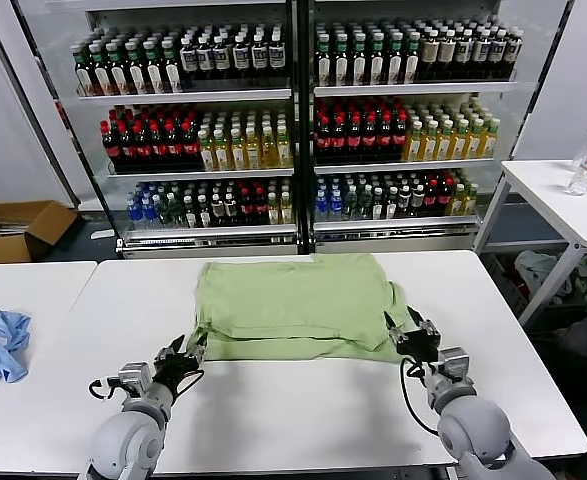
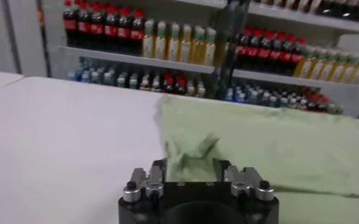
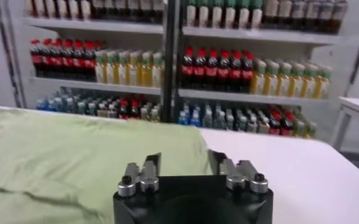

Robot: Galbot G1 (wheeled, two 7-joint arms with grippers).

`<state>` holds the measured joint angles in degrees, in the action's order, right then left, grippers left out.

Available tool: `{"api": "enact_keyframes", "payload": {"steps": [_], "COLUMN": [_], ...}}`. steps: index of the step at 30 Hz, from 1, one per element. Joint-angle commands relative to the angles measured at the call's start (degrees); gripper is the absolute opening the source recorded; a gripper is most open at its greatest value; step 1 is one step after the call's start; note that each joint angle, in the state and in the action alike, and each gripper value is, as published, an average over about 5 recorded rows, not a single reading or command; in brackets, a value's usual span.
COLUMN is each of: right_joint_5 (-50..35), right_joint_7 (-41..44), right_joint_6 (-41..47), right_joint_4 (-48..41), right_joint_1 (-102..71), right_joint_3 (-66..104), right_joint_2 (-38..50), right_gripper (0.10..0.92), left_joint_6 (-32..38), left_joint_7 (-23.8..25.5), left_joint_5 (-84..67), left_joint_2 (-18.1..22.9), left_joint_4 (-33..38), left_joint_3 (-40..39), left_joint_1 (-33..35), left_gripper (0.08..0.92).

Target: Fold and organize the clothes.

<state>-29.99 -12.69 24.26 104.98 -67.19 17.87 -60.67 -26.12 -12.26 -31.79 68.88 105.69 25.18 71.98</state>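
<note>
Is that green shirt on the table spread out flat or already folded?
Folded, at least once. The green shirt shows a doubled layer along its near edge, with no sleeves sticking out. It lies on the white table.

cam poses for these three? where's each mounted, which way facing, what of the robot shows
Head view: on the head, facing forward and down at the white table; left hand and right hand at the green shirt.
Left wrist view: behind the left hand, facing the shirt.
Right wrist view: behind the right hand.
Shared: shirt, drink shelves.
</note>
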Motion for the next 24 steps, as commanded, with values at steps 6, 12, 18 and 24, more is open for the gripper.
{"api": "enact_keyframes", "payload": {"steps": [6,12,18,24], "right_joint_5": [-7.2,-8.2,-5.5,-4.9], "right_joint_7": [-1.7,0.2,2.9,3.7], "right_joint_6": [6.8,4.8,0.9,-4.2], "right_joint_4": [-4.3,-2.9,0.4,7.3], "right_joint_1": [2.0,1.0,-2.8,-13.4], "right_joint_3": [-3.8,-3.8,-2.4,3.0], "right_joint_2": [0.6,2.4,5.0,7.8], "right_gripper": [0.673,0.500,0.327,0.171], "left_joint_6": [-2.1,-2.7,-2.3,-1.5], "left_joint_7": [0.1,1.3,2.8,2.9], "left_joint_5": [1.4,0.0,-3.2,-3.7], "left_joint_2": [0.4,0.0,-0.6,-0.9], "left_joint_4": [-5.7,-5.0,-0.9,7.9], "left_joint_3": [-3.3,-3.6,-2.9,0.4], "left_joint_1": [-1.8,-1.3,1.5,11.5], "left_gripper": [0.489,0.325,0.152,0.093]}}
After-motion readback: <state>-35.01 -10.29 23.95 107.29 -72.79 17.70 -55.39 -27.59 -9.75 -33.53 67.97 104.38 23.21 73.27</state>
